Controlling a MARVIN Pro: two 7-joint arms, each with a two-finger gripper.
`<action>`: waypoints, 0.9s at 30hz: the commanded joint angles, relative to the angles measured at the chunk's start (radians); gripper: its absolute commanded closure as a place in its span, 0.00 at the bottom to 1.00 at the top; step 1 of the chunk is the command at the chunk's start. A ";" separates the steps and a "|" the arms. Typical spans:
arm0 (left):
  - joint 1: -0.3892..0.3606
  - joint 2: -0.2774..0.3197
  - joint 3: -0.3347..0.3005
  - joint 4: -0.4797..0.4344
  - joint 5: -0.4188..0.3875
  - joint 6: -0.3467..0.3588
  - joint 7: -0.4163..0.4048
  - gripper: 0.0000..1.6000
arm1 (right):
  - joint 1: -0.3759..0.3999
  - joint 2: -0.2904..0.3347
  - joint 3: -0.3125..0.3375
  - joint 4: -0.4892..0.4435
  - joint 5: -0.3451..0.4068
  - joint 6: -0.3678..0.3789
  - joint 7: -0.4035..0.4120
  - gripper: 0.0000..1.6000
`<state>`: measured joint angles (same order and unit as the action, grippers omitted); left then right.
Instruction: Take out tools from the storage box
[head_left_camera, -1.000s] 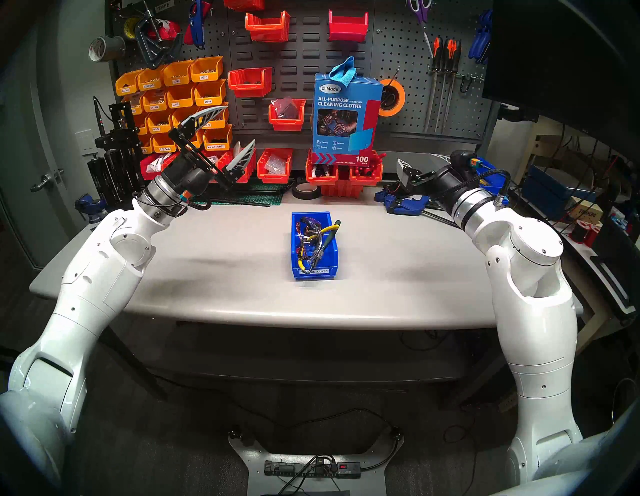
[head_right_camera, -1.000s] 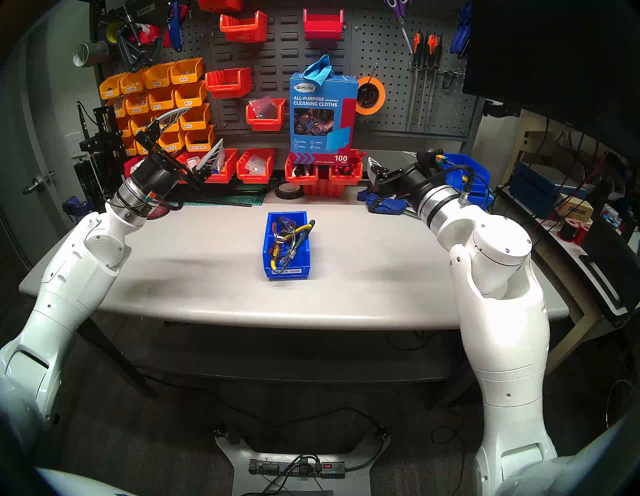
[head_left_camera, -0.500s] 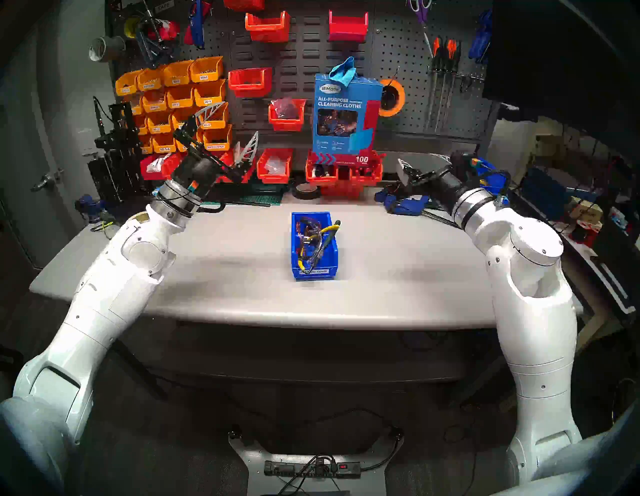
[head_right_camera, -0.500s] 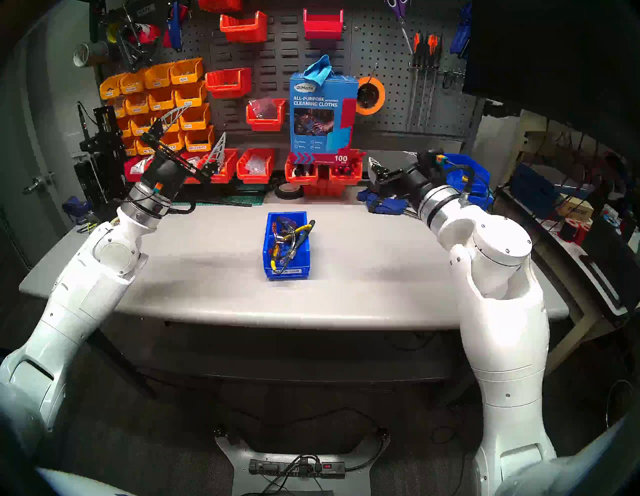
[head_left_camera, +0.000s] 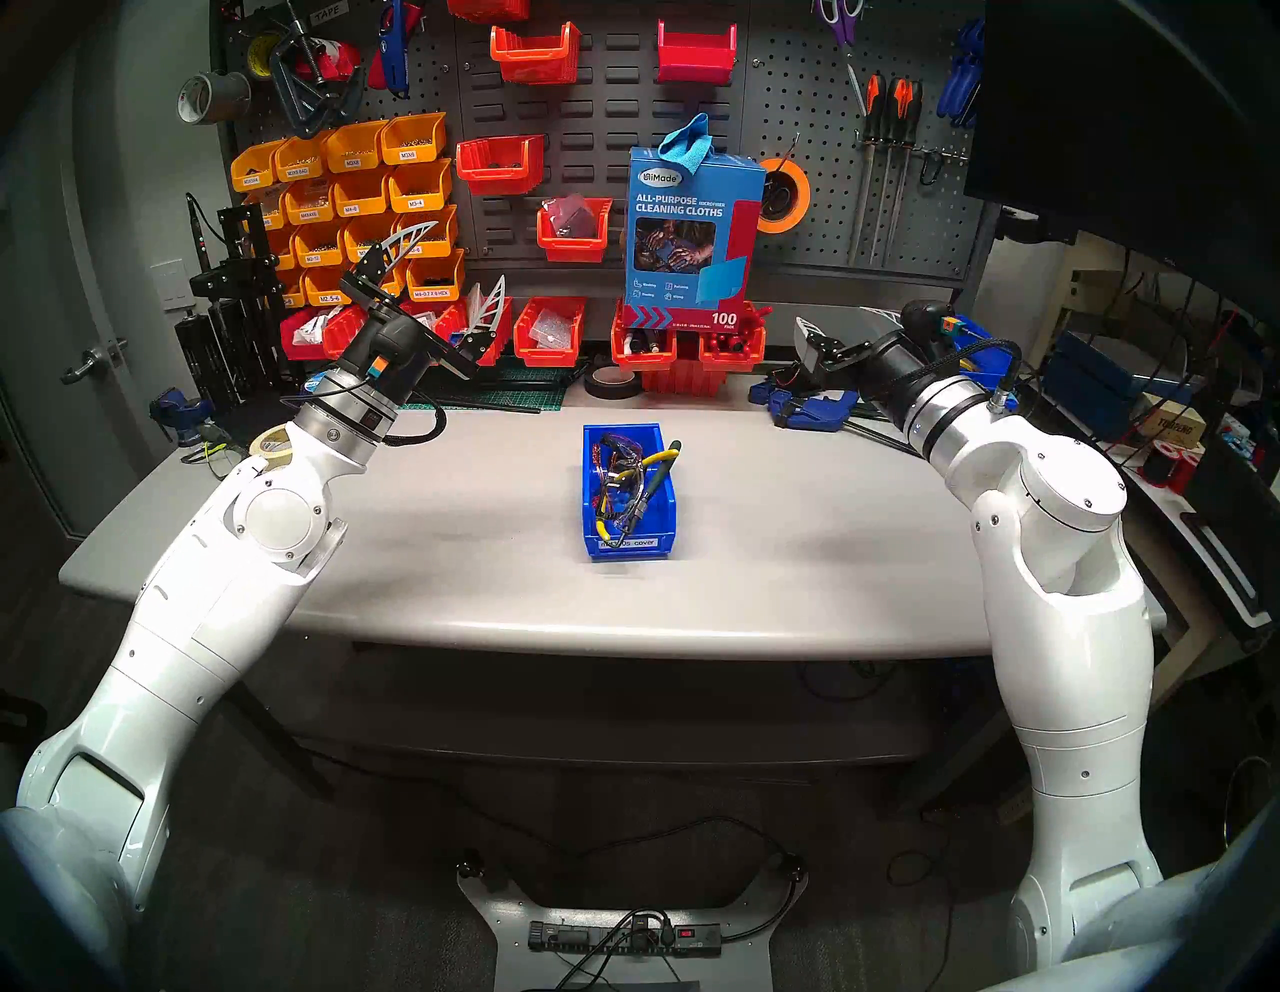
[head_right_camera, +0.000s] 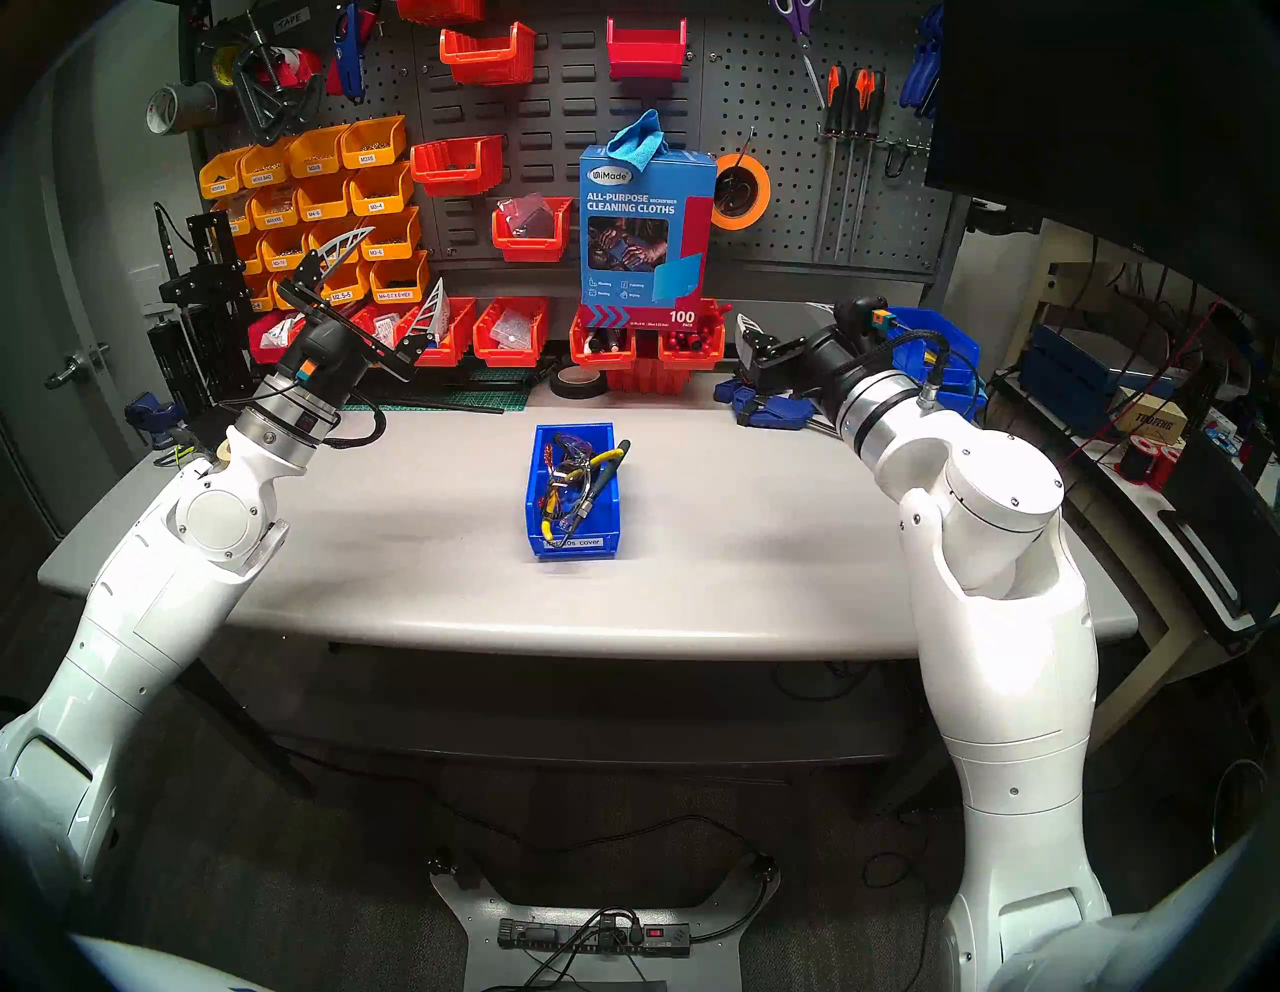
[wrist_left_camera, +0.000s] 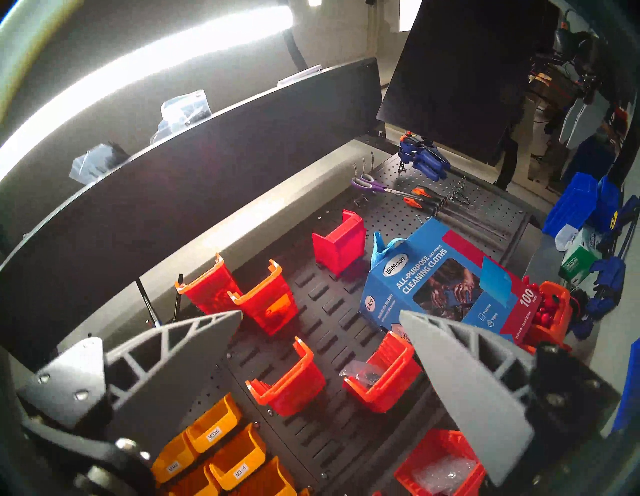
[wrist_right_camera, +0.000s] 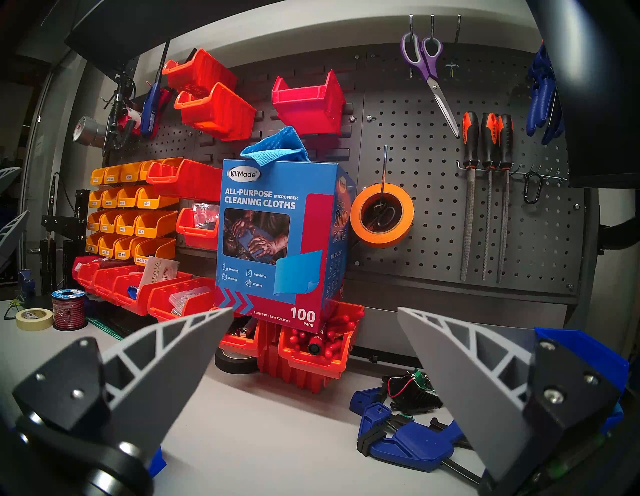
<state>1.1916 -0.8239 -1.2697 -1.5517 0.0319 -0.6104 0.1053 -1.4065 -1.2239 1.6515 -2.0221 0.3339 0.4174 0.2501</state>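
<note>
Blue storage box (head_left_camera: 627, 500) sits mid-surface (head_left_camera: 450, 540), white label strip on its near lip facing the robot, nothing else close to it. Inside, tangled together: yellow-handled cutters (head_left_camera: 656, 460), dark green-handled pliers (head_left_camera: 663, 470) with handle ends poking over the right wall, and clear safety glasses (head_left_camera: 618, 454) with an orange-black frame lying over them. Can't make out any small black cup piece in the pile. Left gripper (head_left_camera: 457, 267) is up over the left rear of the surface, tilted upward toward the yellow bins (head_left_camera: 360, 201) on the pegboard, jaws wide apart, empty; its wrist view shows only wall bins and the cleaning cloths box (wrist_left_camera: 446, 280) between the fingers. Right gripper (head_left_camera: 841, 319) is raised at right rear, roughly level, pointing at the back wall, jaws wide apart, empty, above the blue clamps (wrist_right_camera: 408, 436). Both grippers well apart from the box.
</note>
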 joint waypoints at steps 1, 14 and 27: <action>0.000 0.041 -0.015 -0.054 -0.125 0.054 -0.065 0.00 | 0.007 0.001 0.003 -0.012 0.000 0.003 -0.001 0.00; -0.038 0.140 -0.003 -0.015 -0.269 -0.036 -0.308 0.00 | 0.007 -0.002 0.005 -0.012 -0.004 0.003 0.003 0.00; -0.131 0.138 0.043 0.095 -0.306 -0.209 -0.520 0.00 | 0.008 -0.006 0.007 -0.012 -0.009 0.004 0.007 0.00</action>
<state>1.1381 -0.6784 -1.2331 -1.5007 -0.2760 -0.7182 -0.3564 -1.4065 -1.2320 1.6559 -2.0220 0.3250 0.4178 0.2583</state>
